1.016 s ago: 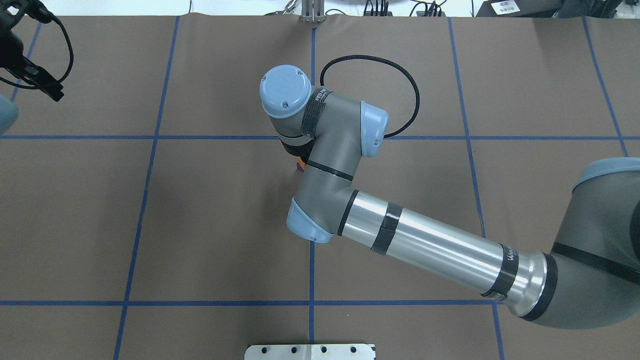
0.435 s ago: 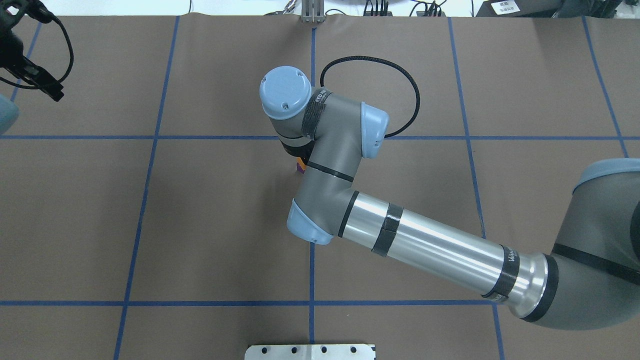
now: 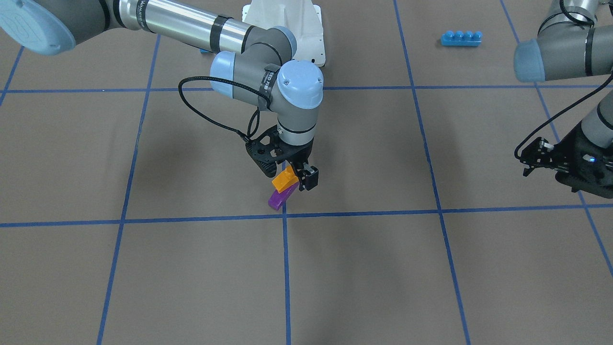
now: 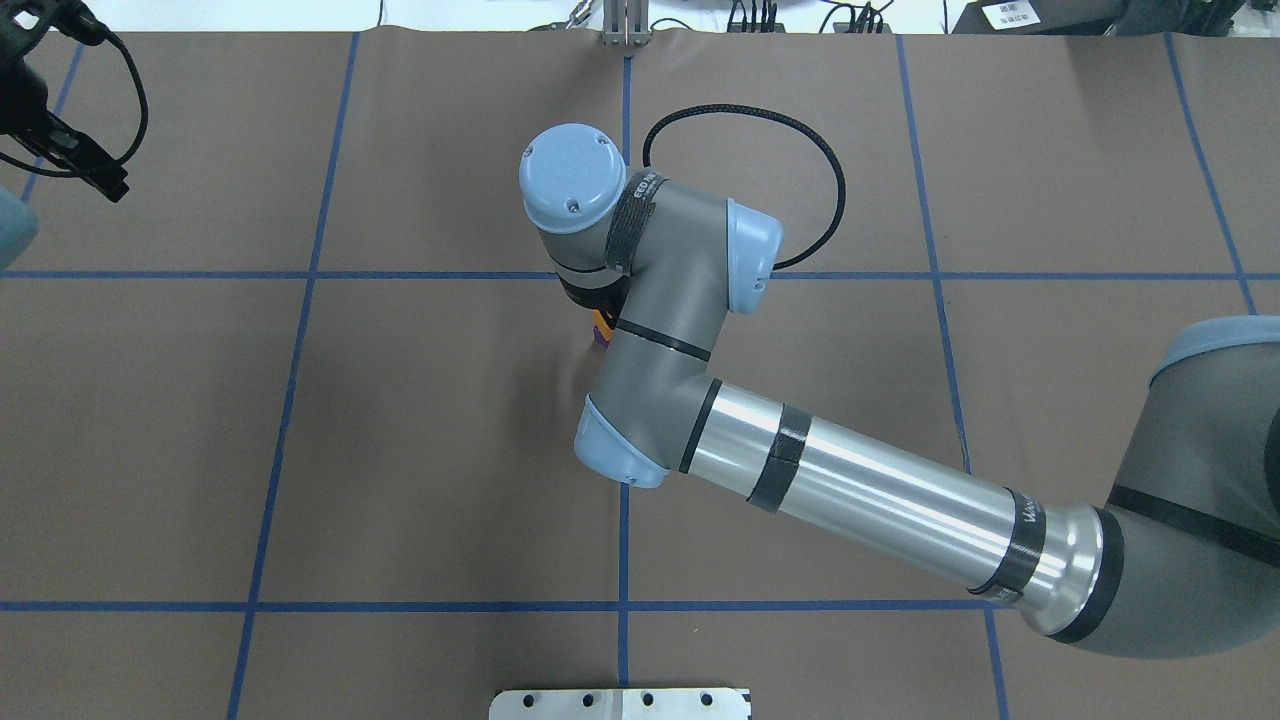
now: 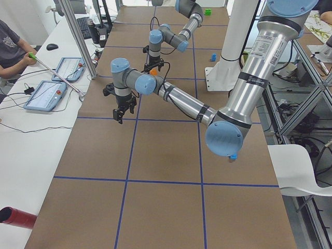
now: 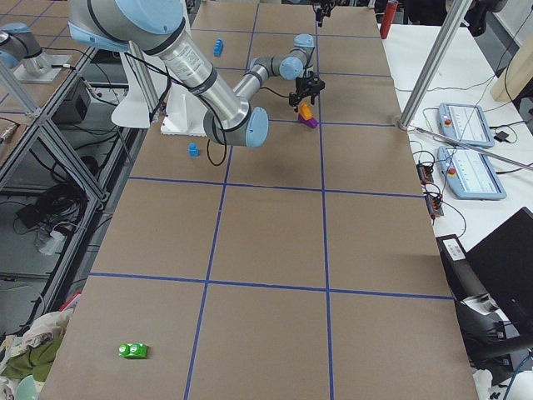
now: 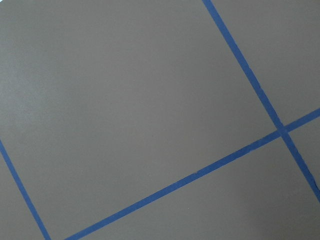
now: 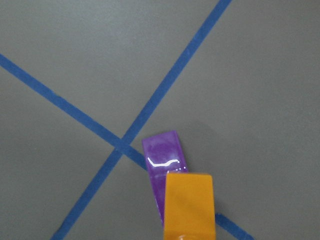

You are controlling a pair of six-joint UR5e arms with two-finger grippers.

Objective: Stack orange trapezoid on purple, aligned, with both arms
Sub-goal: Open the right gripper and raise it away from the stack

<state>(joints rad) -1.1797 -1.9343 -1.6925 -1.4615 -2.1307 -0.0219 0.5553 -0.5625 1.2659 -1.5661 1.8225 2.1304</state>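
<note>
The orange trapezoid (image 3: 284, 180) is tilted between the fingers of my right gripper (image 3: 294, 181), which is open. The purple block (image 3: 281, 196) lies right under it, askew and sticking out past it, beside a crossing of blue tape lines. The right wrist view shows the orange trapezoid (image 8: 189, 207) overlapping the near end of the purple block (image 8: 161, 156). In the overhead view only slivers of the two show under the wrist (image 4: 602, 322). My left gripper (image 5: 120, 114) hangs far off at the table's side, over bare mat; it is open.
A blue four-stud brick (image 3: 460, 38) lies near the robot's white base mount (image 3: 306, 28). A small blue block (image 6: 192, 150) and a green piece (image 6: 132, 350) lie farther off. An operator (image 5: 10, 46) sits beside the table with tablets.
The right wrist and forearm have shifted slightly, apparently upward. The orange and purple blocks stay in about the same place under it. The left arm has not moved.
</note>
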